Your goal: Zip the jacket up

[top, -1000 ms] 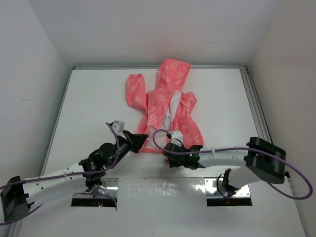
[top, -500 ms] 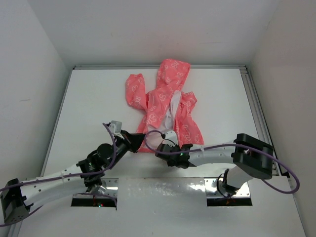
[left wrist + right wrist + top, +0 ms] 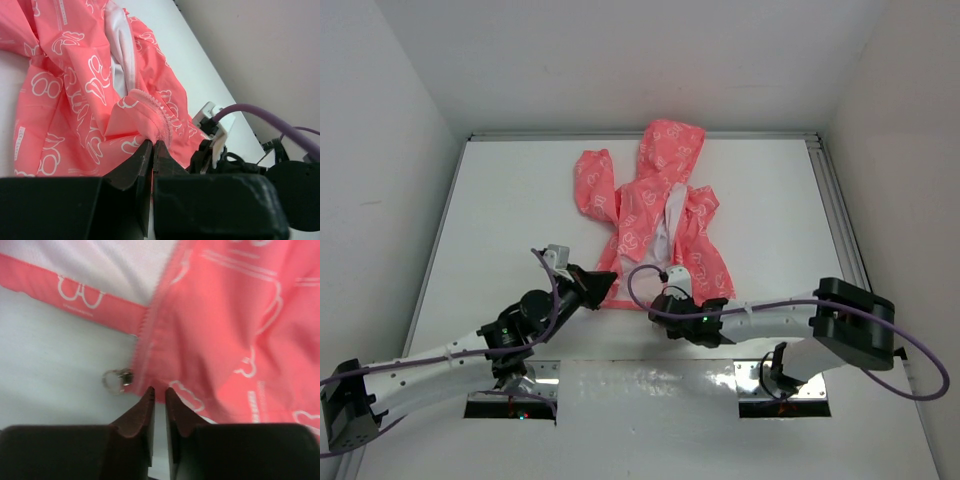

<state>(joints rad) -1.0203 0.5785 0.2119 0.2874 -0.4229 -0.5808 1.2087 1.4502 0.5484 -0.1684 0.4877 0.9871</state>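
Observation:
The coral-pink jacket lies flat at the back middle of the table with its front open and white lining showing. My left gripper is shut on a pinch of the jacket's lower front edge, with zipper teeth at the fold. My right gripper is at the bottom hem of the other front panel. Its jaws stand a narrow gap apart with nothing between them. The metal zipper pull lies on the table just left of its fingertips.
The white table is walled on the left, back and right. A metal rail runs along the right edge. The right arm's wrist and purple cable sit close beside my left gripper.
My right gripper swung left along the hem half a second ago and has come back to the right. My left gripper has kept its hold and hardly moved.

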